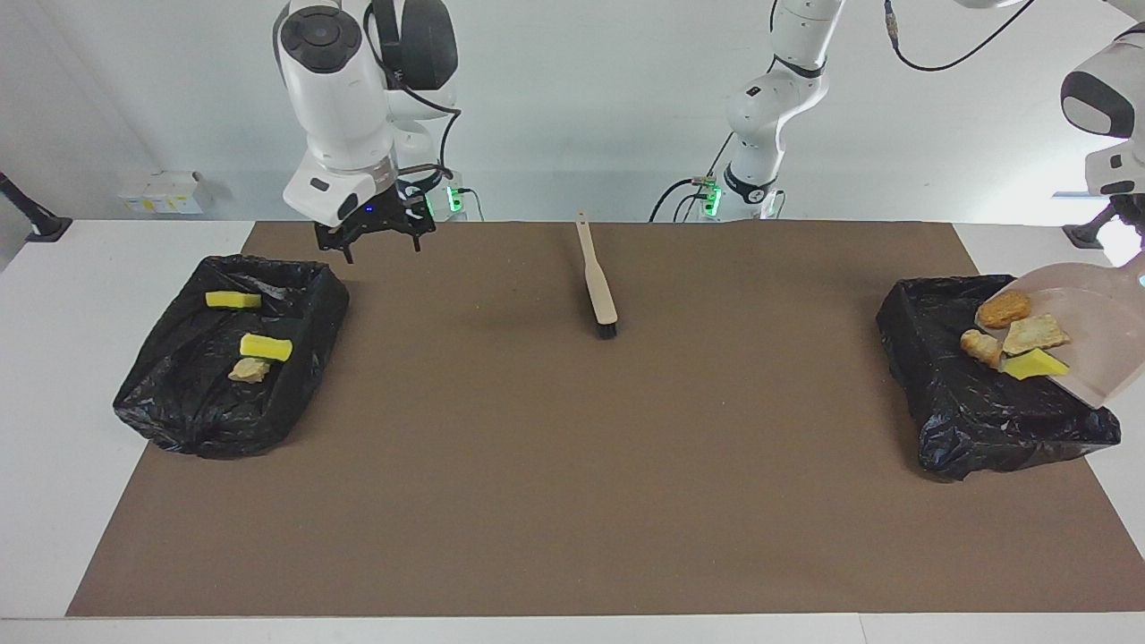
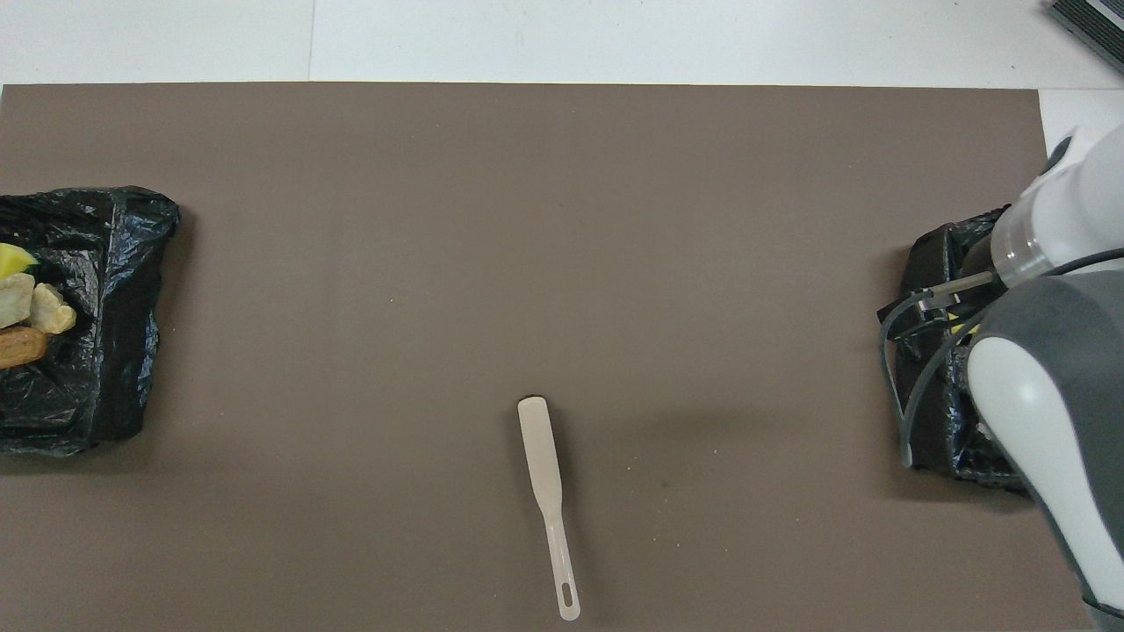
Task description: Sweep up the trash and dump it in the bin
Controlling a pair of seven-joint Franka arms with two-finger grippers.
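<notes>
Fingers spread wide, the right gripper (image 1: 376, 240) hangs over a lined bin's (image 1: 224, 411) rim, while the left gripper, out of sight and clamped shut, tips the dustpan (image 1: 1105, 344), trash (image 1: 1015, 335) sliding into the other bin (image 1: 984, 429).

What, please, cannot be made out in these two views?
- Left gripper on the dustpan handle: facing view, cut off by the picture's edge.
- Scraps in the bin at the right arm's end: overhead view, covered by the right arm.
- Dustpan: overhead view, outside the picture's edge.
</notes>
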